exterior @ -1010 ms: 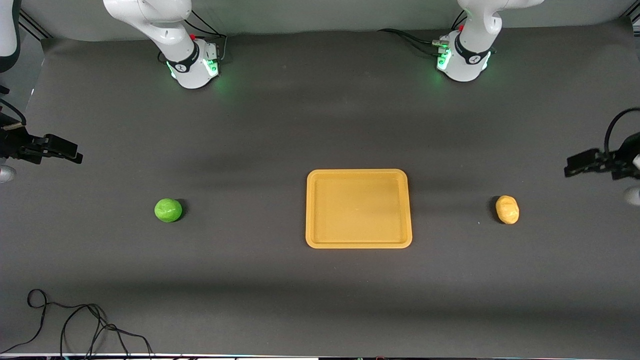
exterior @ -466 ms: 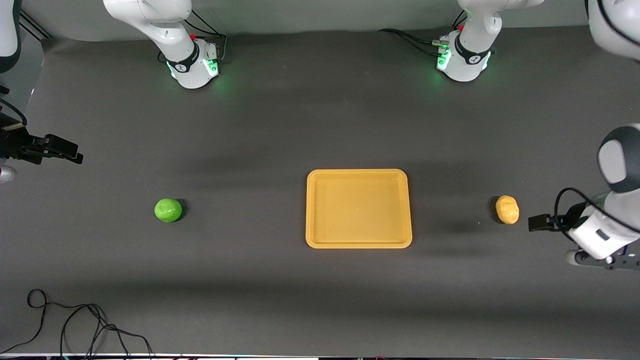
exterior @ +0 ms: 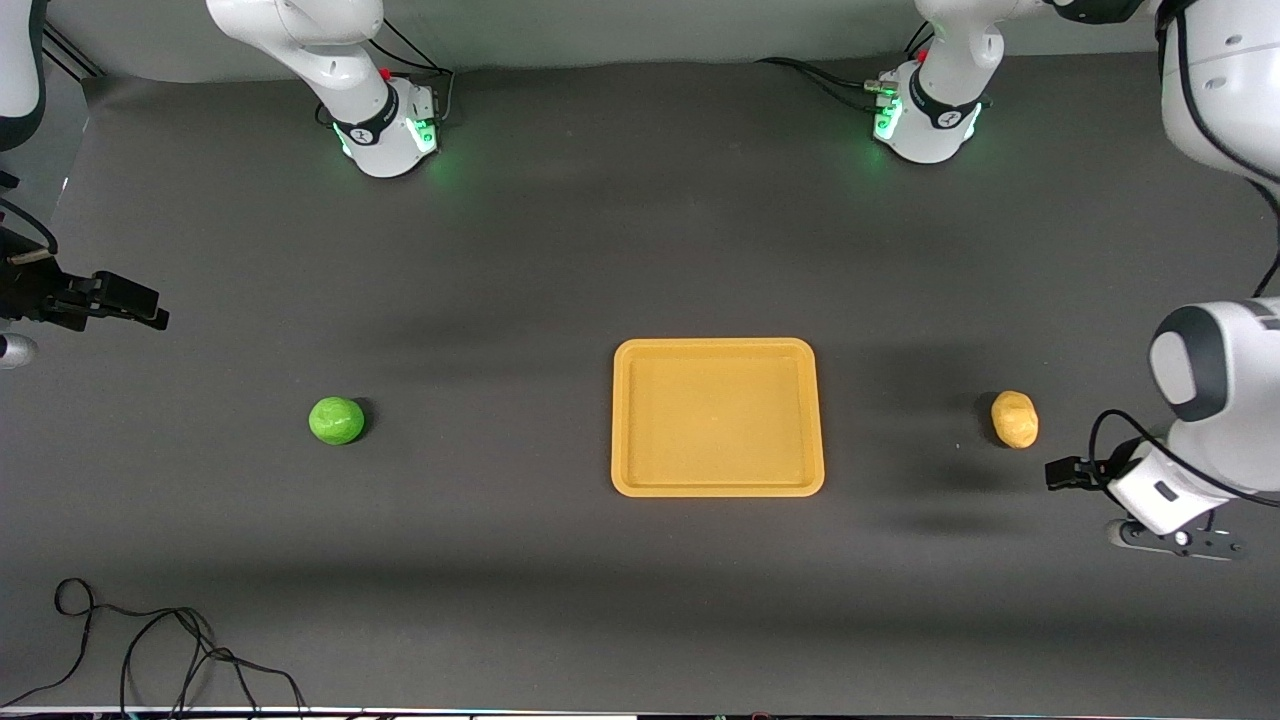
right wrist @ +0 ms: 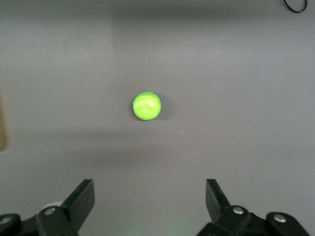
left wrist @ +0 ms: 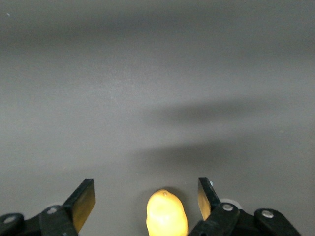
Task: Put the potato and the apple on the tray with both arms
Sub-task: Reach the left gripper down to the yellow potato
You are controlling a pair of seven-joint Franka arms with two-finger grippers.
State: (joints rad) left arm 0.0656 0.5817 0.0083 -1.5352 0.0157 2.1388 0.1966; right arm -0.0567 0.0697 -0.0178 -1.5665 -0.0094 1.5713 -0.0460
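The pale yellow potato [exterior: 1014,419] lies on the table toward the left arm's end. The green apple [exterior: 336,420] lies toward the right arm's end. The yellow-orange tray [exterior: 640,470] sits empty between them. My left gripper [exterior: 1068,472] is open over the table just beside the potato; in the left wrist view the potato [left wrist: 167,219] shows between the open fingers of that gripper [left wrist: 146,183]. My right gripper [exterior: 140,305] is open and empty over the table's edge, apart from the apple; the right wrist view shows the apple [right wrist: 146,105] well ahead of that gripper [right wrist: 149,183].
A loose black cable [exterior: 150,640] lies at the table's corner nearest the front camera, at the right arm's end. The two green-lit bases [exterior: 385,135] [exterior: 925,120] stand along the table's edge farthest from the camera.
My left arm has swung toward the front camera and down, bringing its open gripper from the table's end to beside the potato. The right gripper, potato, apple and tray have stayed put.
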